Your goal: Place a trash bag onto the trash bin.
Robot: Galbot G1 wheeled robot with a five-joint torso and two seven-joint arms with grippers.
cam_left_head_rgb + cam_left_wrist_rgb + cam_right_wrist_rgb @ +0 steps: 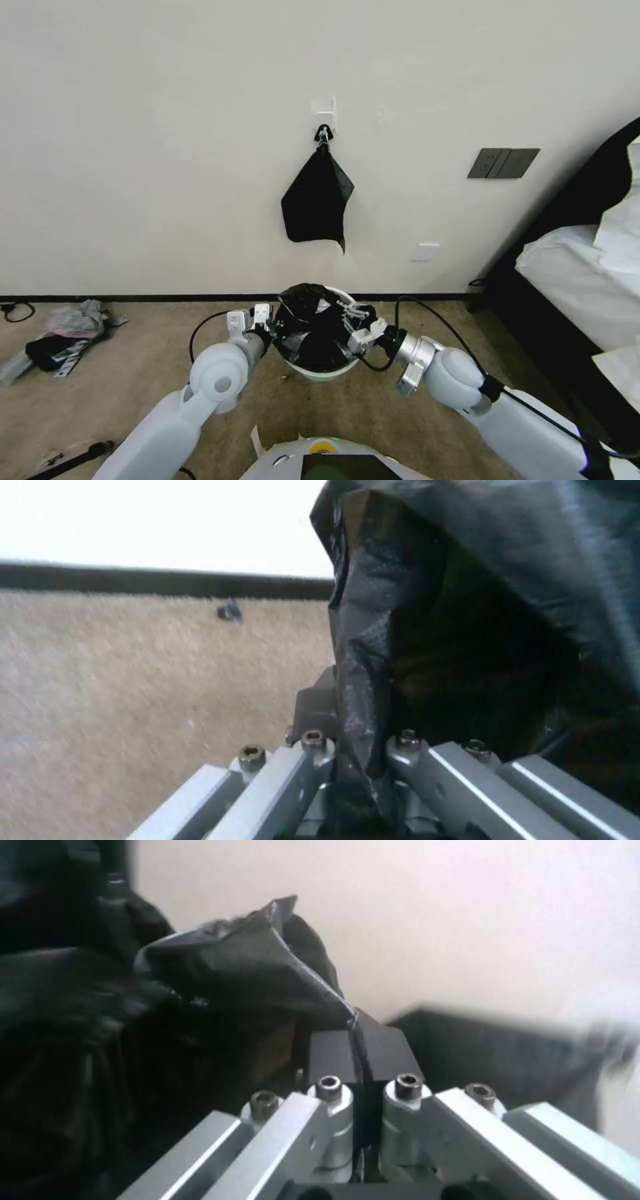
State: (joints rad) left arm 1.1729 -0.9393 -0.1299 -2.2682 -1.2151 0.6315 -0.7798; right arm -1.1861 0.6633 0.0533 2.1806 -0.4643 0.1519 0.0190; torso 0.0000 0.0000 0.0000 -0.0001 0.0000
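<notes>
The trash bin [320, 371] is a small cream-white bucket standing on the carpet by the wall, straight in front of me. A glossy black trash bag [312, 327] is spread over its mouth and hides most of the rim. At the bin's left side my left gripper [272, 327] is shut on the bag's edge, and the film [360, 680] runs down between its pads. On the opposite side my right gripper [347, 321] is also shut on the bag, pinching a thin fold [267, 960] between its black pads.
A flat black bag bundle [317, 199] hangs from a clip on the wall above the bin. A heap of plastic and dark cloth [63, 333] lies on the carpet at the left. A bed [587, 267] stands at the right.
</notes>
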